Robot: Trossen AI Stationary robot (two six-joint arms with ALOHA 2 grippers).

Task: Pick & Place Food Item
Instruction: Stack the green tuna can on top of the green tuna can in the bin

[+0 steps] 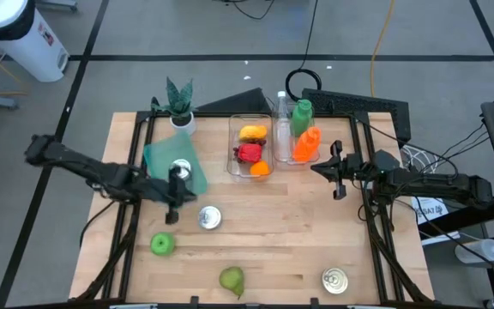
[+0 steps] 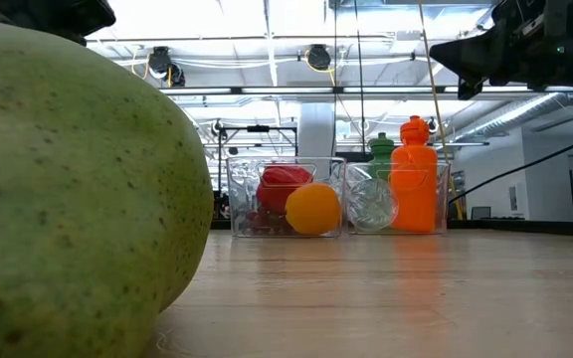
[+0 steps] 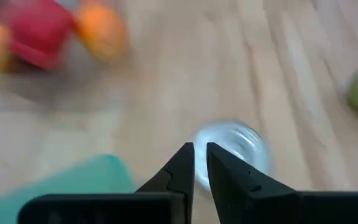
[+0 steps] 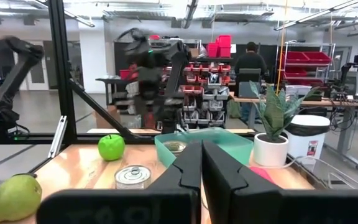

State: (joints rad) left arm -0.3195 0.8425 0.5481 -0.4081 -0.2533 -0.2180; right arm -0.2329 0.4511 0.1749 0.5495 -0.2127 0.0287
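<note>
Left tool [image 1: 175,196], closed and empty, hovers above worktop [image 1: 298,232] with apple [image 1: 162,245] at 7 o'clock: open wide before descending; right tool [image 1: 339,172] closed, idle.

Bright ceiling strip lights [image 2: 267,91] glare overhead; the huge speckled green pear [image 2: 68,189] looms soft-focused, and the left wrist view is motion-blurred.

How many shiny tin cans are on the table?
3. One can sits in the teal bin, one can stands on the wood near the middle, and one can is at the front right corner.
</note>
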